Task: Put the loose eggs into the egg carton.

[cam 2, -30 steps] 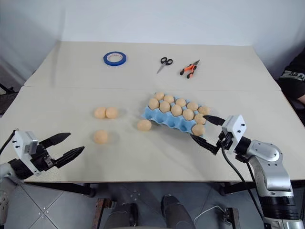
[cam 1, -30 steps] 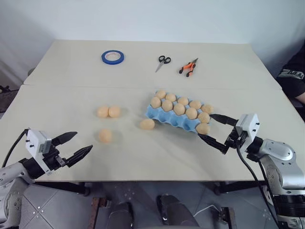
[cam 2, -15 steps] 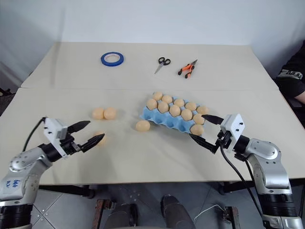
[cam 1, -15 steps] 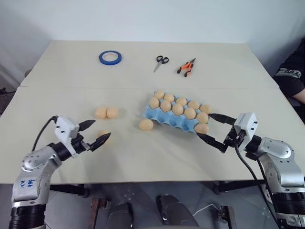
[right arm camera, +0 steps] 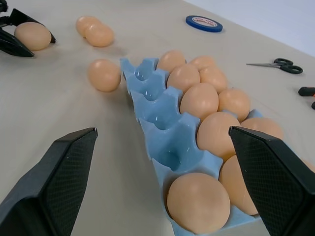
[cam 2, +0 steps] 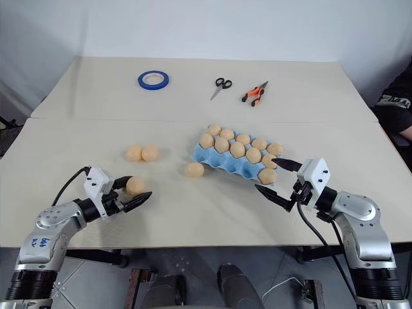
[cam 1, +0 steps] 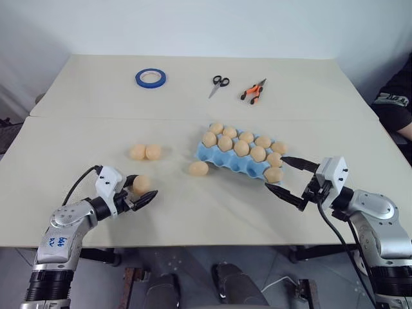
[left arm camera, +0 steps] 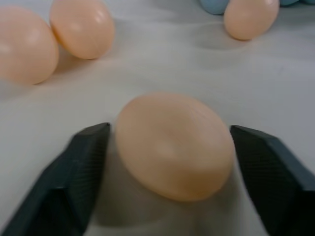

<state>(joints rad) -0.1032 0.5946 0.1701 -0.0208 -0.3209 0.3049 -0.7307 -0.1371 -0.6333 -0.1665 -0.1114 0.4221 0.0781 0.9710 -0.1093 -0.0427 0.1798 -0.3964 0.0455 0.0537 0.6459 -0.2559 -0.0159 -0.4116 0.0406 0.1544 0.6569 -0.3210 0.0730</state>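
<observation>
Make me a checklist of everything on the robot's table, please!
Surface: pale table, made of two boards with a seam across.
Job's things: blue carton with eleven eggs and four empty cups along its near row; four loose eggs: a pair, one by the carton's end, one between the left gripper's fingers.
Clutter: tape roll, scissors, orange pliers, all at the far side.
Grippers: left gripper around an egg, a gap showing at each finger; right gripper open beside the carton's end.
Cables: black cable at each wrist.
Surroundings: white wall; a person's dark sleeve at the right edge.
</observation>
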